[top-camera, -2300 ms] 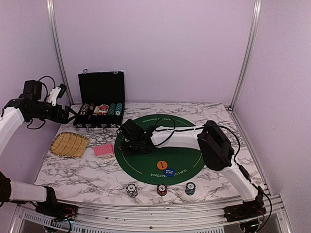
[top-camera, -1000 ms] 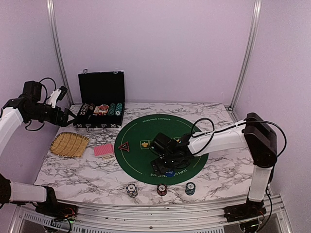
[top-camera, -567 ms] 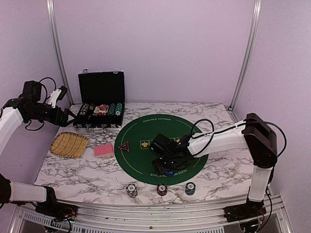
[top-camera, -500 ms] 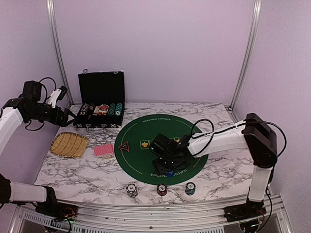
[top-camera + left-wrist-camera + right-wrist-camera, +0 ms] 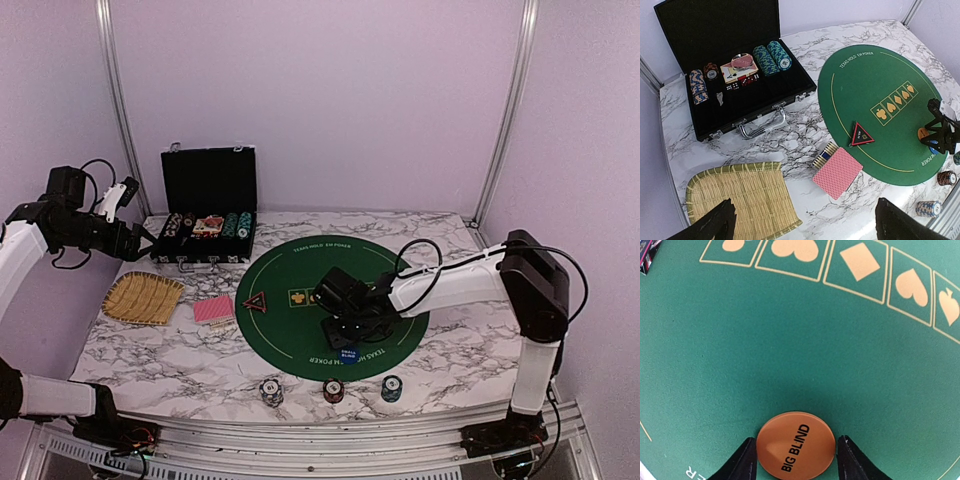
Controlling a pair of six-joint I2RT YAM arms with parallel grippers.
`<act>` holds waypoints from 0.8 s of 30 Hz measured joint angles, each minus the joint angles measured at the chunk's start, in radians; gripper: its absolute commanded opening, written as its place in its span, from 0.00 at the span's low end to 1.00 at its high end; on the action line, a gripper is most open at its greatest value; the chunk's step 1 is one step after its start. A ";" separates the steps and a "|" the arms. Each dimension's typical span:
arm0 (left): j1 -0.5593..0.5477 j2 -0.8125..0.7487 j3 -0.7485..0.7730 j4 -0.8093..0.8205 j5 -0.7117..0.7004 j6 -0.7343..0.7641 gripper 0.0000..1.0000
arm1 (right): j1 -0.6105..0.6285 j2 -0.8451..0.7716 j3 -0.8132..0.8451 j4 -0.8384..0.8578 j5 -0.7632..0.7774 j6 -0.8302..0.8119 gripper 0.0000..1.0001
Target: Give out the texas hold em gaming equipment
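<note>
My right gripper (image 5: 796, 446) is part open around the orange "BIG BLIND" disc (image 5: 796, 442), a fingertip on each side, low over the green poker mat (image 5: 380, 270). In the top view the gripper (image 5: 342, 322) hides that disc. The blue disc (image 5: 348, 353) lies just in front of it. The dark red-edged triangle (image 5: 254, 301) lies on the mat's left edge. The red-backed cards (image 5: 837, 171) lie on the marble left of the mat. Three chip stacks (image 5: 270, 390) (image 5: 334, 390) (image 5: 391, 388) stand near the front edge. My left gripper (image 5: 807, 220) is open and empty, high at the far left.
An open black case (image 5: 205, 225) with chips, cards and dice stands at the back left. A woven straw tray (image 5: 143, 297) lies in front of it. The right arm reaches across the mat from the right. Metal frame posts stand at the table's corners.
My right gripper has moved a little toward the mat's middle, leaving the blue disc in plain sight. The left arm has not moved.
</note>
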 measured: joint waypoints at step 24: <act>0.000 0.000 0.000 -0.001 0.000 0.013 0.99 | 0.019 -0.032 -0.052 0.009 0.011 0.079 0.44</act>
